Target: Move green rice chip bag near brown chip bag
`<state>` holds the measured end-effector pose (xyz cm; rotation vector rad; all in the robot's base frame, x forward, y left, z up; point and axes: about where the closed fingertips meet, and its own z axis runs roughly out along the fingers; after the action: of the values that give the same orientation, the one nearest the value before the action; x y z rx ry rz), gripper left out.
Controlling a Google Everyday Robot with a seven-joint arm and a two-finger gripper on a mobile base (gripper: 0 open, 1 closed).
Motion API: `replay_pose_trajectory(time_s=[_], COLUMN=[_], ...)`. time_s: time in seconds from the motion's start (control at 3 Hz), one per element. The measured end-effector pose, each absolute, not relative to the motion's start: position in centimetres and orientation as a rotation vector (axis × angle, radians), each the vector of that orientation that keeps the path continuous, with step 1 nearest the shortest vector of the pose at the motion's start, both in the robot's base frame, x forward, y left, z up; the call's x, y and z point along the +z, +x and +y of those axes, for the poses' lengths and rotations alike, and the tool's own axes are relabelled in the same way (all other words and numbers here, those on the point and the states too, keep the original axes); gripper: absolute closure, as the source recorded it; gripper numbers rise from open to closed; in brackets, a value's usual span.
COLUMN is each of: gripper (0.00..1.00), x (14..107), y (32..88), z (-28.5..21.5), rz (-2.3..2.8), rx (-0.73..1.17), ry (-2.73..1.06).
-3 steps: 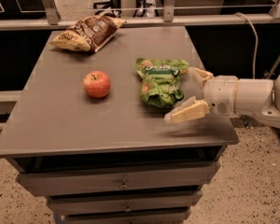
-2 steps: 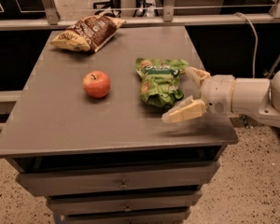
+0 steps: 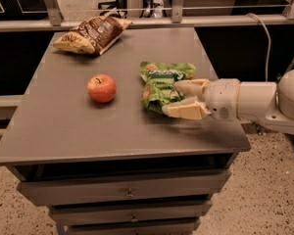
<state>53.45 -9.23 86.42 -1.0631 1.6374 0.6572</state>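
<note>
The green rice chip bag [image 3: 161, 84] lies on the grey table [image 3: 63, 126], right of centre. My gripper [image 3: 170, 100] reaches in from the right at table height, and its two cream fingers [image 3: 186, 110] are closing on the bag's right end, one on the far side and one on the near side. The bag still rests on the table. The brown chip bag [image 3: 92, 34] lies at the far left corner, well away from the green bag.
A red apple [image 3: 102, 88] sits mid-table, left of the green bag. The table top sits on a drawer cabinet [image 3: 130, 192]. A rail [image 3: 186, 19] and dark gap run behind the far edge. My white arm [image 3: 259, 102] hangs past the right edge.
My gripper has moved left onto the green bag's right end and its fingers have drawn closer together around it. The green bag has shifted slightly left; the brown bag and the apple have not moved.
</note>
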Motion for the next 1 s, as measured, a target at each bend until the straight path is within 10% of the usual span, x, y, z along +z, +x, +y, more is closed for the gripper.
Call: replay_pose_trajectory(time_s=[0.67,1.0], gripper=[0.99,1.00], x=[86.5,86.9], y=[54.2,55.9], z=[-10.2,-11.5], rz=[1.702,1.703], rx=[0.587,0.510], ry=[-1.025,-1.018])
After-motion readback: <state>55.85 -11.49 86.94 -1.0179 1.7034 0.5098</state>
